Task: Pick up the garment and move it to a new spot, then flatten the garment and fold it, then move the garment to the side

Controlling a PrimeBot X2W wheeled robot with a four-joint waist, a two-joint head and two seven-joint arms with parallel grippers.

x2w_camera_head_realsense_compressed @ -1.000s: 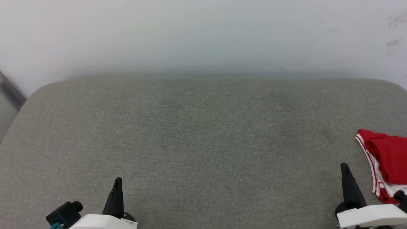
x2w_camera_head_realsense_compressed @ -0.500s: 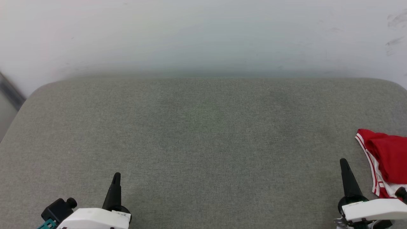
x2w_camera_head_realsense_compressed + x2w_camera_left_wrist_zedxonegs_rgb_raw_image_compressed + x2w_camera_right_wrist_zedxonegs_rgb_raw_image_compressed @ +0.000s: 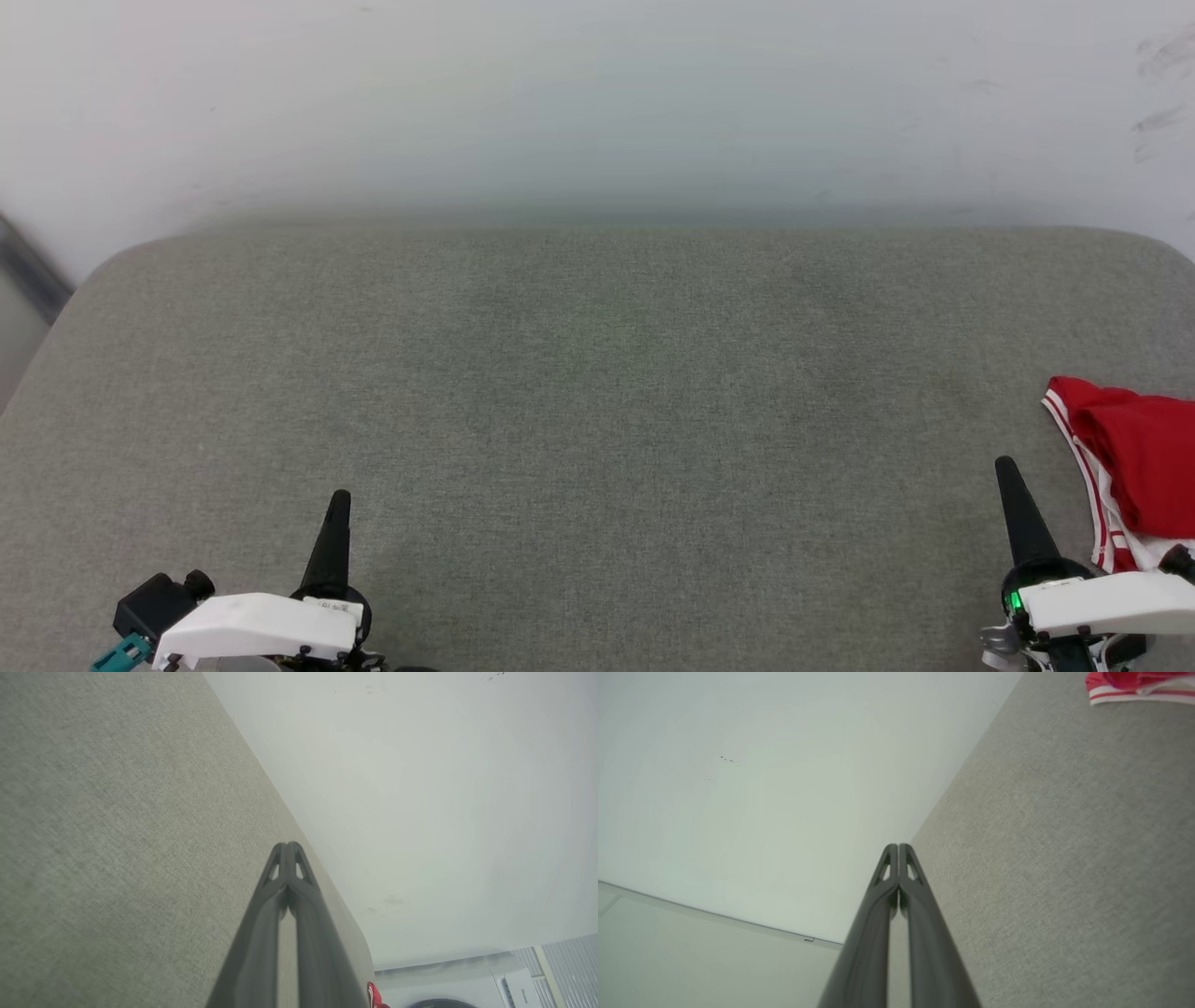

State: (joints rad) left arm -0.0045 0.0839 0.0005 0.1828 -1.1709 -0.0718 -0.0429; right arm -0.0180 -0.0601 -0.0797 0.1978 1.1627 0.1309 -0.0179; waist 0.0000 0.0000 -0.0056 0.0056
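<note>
The red garment [image 3: 1134,457] with white striped trim lies bunched on the grey padded worktop [image 3: 597,392] at the head view's 4 o'clock edge, partly cut off by the frame. The right gripper [image 3: 1010,481], fingers clenched together on nothing, stands near it, at its 9 o'clock. The left gripper [image 3: 338,513], likewise clenched and empty, sits at 7 o'clock, well apart.

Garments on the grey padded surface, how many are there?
1. A crumpled red garment with red-and-white striped trim lies at the right edge of the grey fabric surface, beside the right gripper. The head view cuts it off, so more may be hidden.
</note>
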